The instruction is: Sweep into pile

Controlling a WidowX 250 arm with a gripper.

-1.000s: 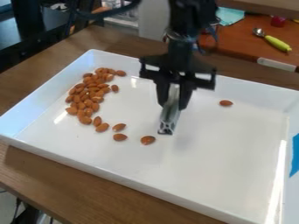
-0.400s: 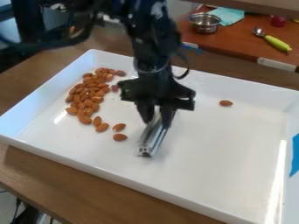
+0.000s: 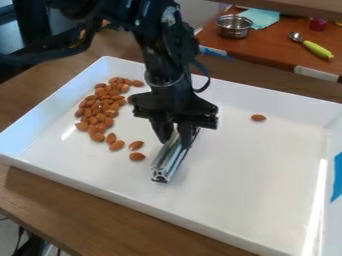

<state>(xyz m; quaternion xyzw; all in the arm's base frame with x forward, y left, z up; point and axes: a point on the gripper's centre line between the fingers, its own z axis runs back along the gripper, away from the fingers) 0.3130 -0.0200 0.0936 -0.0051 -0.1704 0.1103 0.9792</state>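
The gripper (image 3: 175, 142) hangs over the middle of the white tray (image 3: 240, 200), shut on a silver metal bar (image 3: 169, 159) that slants down toward the tray's front. Many almonds (image 3: 101, 106) lie heaped at the tray's left. Trailing off the heap's lower end are a few looser ones, the closest being an almond (image 3: 137, 156) just left of the bar. A lone almond (image 3: 258, 118) rests at the right rear of the tray.
Raised walls surround the tray, which stands on a wooden table (image 3: 40, 200). Behind it, an orange-brown surface holds a metal pot (image 3: 234, 27), a teal cloth (image 3: 261, 18) and a green-handled spoon (image 3: 316, 49). Blue tape (image 3: 337, 177) marks the right edge.
The gripper and bar have moved left and toward the tray's front. An almond near the bar's lower end has dropped from sight. The heap looks unchanged.
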